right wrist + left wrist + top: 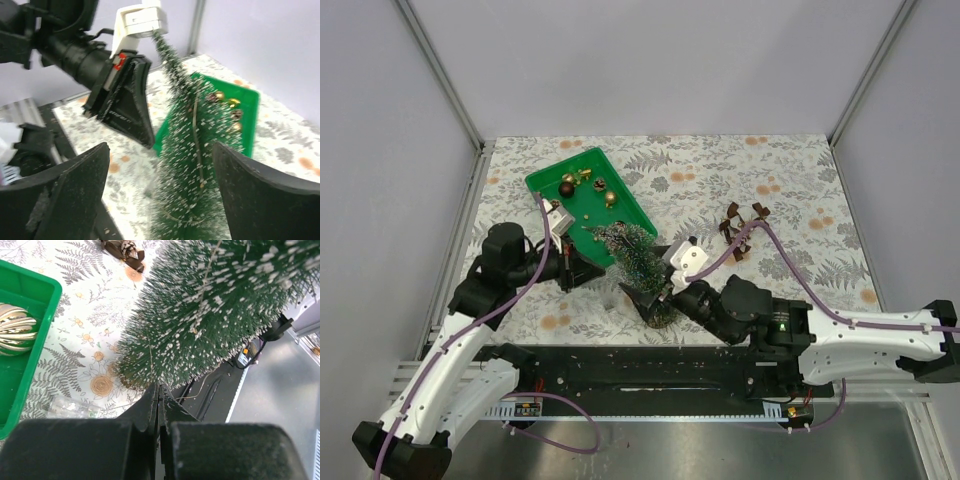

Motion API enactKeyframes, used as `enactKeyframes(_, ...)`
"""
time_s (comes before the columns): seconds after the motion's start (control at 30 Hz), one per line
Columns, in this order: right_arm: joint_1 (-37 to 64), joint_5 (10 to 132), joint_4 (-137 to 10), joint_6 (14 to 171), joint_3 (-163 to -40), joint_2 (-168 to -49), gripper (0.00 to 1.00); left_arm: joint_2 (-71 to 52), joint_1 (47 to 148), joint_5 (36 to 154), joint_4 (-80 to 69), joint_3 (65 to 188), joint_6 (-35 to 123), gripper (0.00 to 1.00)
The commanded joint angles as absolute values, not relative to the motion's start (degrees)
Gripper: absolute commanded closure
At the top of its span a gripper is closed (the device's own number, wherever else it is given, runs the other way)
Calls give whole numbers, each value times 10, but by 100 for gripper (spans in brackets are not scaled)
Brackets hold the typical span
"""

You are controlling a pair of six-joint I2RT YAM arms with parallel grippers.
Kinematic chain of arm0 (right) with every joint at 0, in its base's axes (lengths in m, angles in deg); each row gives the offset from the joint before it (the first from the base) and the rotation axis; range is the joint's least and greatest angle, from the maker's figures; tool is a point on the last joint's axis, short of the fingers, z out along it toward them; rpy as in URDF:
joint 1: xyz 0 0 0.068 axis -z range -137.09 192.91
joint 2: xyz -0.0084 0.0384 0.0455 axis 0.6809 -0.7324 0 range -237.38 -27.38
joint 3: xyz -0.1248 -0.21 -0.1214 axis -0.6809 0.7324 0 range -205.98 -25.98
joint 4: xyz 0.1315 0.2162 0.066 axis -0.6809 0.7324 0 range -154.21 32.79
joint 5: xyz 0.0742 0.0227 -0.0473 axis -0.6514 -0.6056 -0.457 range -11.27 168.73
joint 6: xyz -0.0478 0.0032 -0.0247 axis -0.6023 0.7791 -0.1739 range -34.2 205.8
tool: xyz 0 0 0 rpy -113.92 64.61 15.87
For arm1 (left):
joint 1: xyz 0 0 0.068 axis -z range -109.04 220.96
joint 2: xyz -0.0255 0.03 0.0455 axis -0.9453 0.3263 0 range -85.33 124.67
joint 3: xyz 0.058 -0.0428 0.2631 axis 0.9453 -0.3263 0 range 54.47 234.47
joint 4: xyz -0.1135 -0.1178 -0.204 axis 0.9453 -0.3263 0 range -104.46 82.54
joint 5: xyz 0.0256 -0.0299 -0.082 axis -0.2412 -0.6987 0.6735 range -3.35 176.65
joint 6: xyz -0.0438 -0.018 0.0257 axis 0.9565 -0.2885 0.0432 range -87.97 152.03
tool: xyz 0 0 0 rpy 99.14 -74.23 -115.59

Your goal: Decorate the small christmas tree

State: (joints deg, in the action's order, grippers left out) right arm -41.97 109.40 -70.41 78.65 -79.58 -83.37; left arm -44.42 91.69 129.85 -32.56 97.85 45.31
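Early days on this one. The small christmas tree (632, 258) carries almost nothing: the right wrist view shows just one thin strand (195, 125) trailing down its frosted bristles, and I can't tell what it is. The baubles (582, 186) sit in the green tray (545, 185), just beyond the left hand (605, 270), with a gold striped one (15, 335) off to that hand's left side. A brown ornament (740, 225) lies on the tabletop (800, 180), well out past the right hand (648, 300). By my read, nearly all the hanging is yet to do.

Now the hands. The right hand is released, fingers spread wide, and the tree (190, 150) stands right between them, low on its body and apart from both pads. The left hand (159, 400) is clenched tight; whether it pinches a thread I cannot tell, as nothing shows between the fingers.

The tree (210, 315) rises directly ahead of the left hand's fingertips, very near, filling its view. From above it appears to lean, its tip reaching toward the tray.
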Motion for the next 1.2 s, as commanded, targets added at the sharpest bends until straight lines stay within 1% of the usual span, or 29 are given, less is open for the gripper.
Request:
enactKeyframes(0.0,-424,1186,-729,689,-841,-883,4,-444,917,1261,-279,980,449,100)
enactKeyframes(0.07,-423,1209,-755,653,-844,-899,1,-443,917,1248,-270,980,448,100)
enactKeyframes(0.17,-419,1223,-803,615,-847,-917,1,-437,917,1236,-261,979,450,100)
enactKeyframes(0.33,-383,1240,-831,581,-871,-964,1,-420,918,1219,-245,980,447,100)
enactKeyframes(0.6,-329,1176,-803,619,-900,-991,1,-374,925,1165,-204,979,465,100)
enactKeyframes(0.67,-321,1153,-789,634,-904,-988,4,-352,932,1165,-180,986,476,100)
enactKeyframes(0.83,-310,1095,-763,674,-896,-968,25,-305,955,1162,-127,1002,495,100)
enactKeyframes(0.93,-308,1072,-758,694,-886,-957,34,-282,964,1177,-88,1004,511,100)
enactKeyframes(1.03,-307,1052,-741,714,-881,-953,45,-267,980,1184,-46,1007,528,100)
enactKeyframes(1.17,-307,1013,-732,744,-868,-940,55,-250,992,1190,-26,1016,533,100)
